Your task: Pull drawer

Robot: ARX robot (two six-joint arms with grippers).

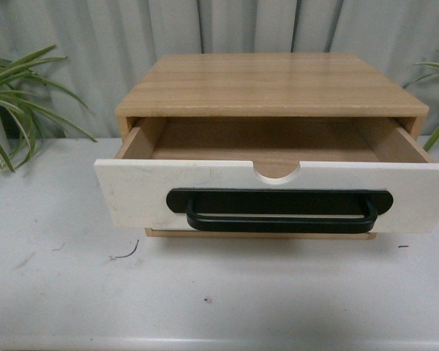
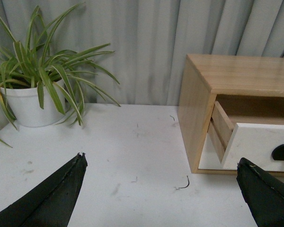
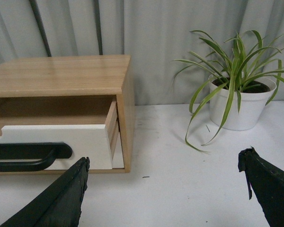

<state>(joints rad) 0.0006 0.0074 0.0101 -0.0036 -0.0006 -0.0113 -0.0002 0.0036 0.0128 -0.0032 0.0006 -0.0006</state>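
since the wide white-fronted drawer (image 1: 278, 191) with its long black bar handle (image 1: 279, 210) already juts from the light wood cabinet (image 1: 271, 84), both the left gripper (image 2: 161, 189) and right gripper (image 3: 163, 189) hover back with jaws spread, holding nothing.

Setting: an indoor robot test bench, staged rather than lived in.
Backdrop: a pleated grey curtain (image 1: 227, 29) closes off the whole rear, hiding any room behind it.
Surface: a plain white table (image 1: 205, 292), scuffed and flecked with small dark marks.
Props: a lone light-wood cabinet (image 1: 271, 84) at centre, its white-fronted drawer (image 1: 132, 194) standing out from the box.
Greenery: a spider plant in a white pot (image 2: 31, 106) to the left, another potted plant (image 3: 239, 106) to the right.
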